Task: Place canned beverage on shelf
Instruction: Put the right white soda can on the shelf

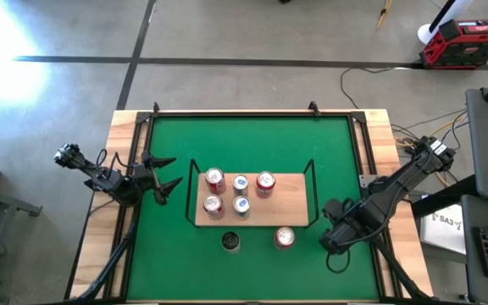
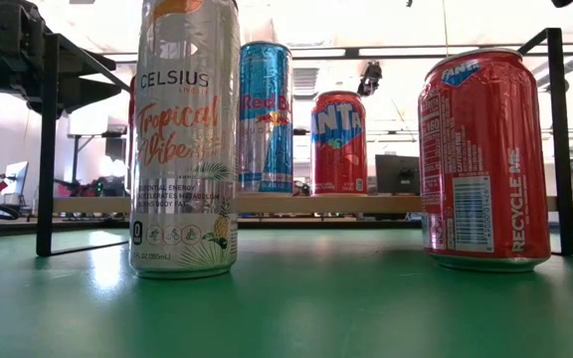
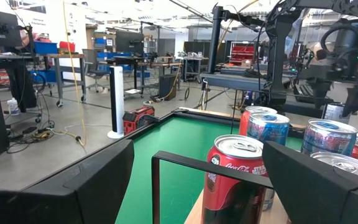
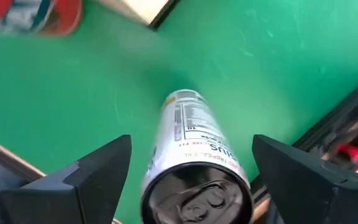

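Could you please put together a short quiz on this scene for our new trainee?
1. How many cans stand on the shelf?
2. True or false: the left gripper holds a can.
3. Which cans stand on the green mat, off the shelf?
A) two blue cans
B) the tall white can and a red can
C) none
Key: 1. five; 2. false, it is open and empty beside the shelf's end; 3. B.

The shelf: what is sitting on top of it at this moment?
Five upright cans stand on the shelf: three red cans and two blue-topped cans. The board beneath them is bare wood.
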